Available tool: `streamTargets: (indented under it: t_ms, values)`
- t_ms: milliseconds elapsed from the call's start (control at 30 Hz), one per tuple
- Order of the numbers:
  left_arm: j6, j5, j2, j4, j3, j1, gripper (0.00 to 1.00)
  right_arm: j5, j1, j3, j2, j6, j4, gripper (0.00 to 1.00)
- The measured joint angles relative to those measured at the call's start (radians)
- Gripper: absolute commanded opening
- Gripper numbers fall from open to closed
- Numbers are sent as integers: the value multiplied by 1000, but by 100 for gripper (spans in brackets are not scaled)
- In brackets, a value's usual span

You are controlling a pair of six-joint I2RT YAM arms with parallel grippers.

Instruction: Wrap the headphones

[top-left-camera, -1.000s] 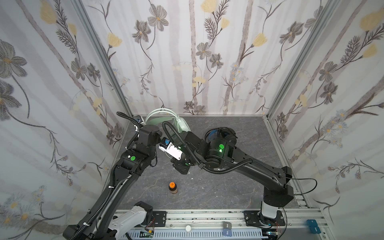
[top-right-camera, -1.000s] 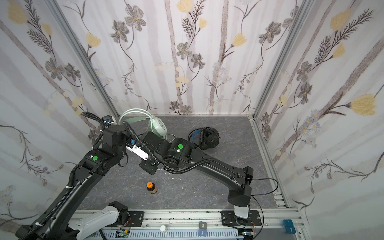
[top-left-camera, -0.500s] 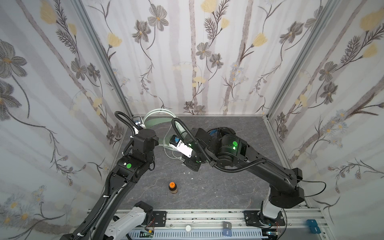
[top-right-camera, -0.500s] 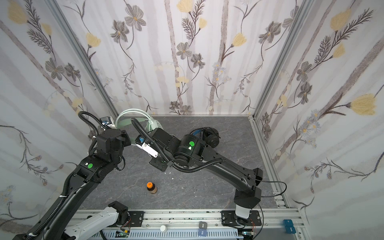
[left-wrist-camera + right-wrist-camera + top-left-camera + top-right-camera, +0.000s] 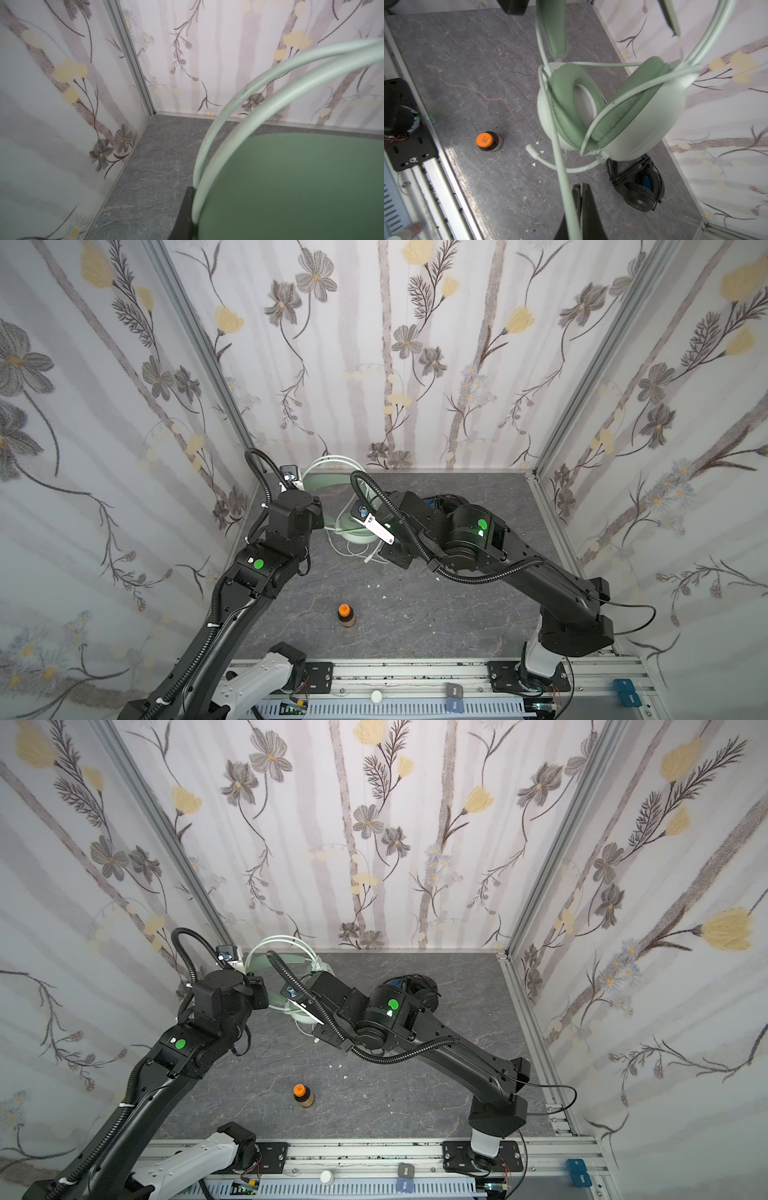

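Pulling my right arm back toward the middle over the last second has drawn the white cable point(image 5: 560, 158) out taut, away from the mint-green headset point(image 5: 612, 108). The right gripper point(image 5: 581, 199) is clamped on that cable, jaws together around it. From there the line runs up across both ear cups, where at least one loop already lies. The left gripper point(image 5: 192, 207) has barely shifted. It is pinched shut on the headband, and the headset appears to hang clear of the table point(image 5: 457, 614) near the back left corner. I judge we are mid-wind: the slack is gone, so the next pass round the cups can go on. The black headset point(image 5: 638, 187) lies on the table further back, its cable seemingly bundled already. An orange-capped bottle point(image 5: 345, 615) stands well apart in front.
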Motion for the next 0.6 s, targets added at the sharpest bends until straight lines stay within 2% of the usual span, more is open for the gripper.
streamTargets:
  t_ms: [133, 433, 600]
  values:
    - [3, 76, -4, -39, 9, 0, 0, 91, -6, 7, 0, -41, 31, 7]
    - [47, 237, -35, -172, 29, 6, 0, 261, -2, -24, 6, -155, 82, 6]
    - [48, 345, -76, -193, 18, 9, 0, 291, -12, -43, -3, -173, 118, 7]
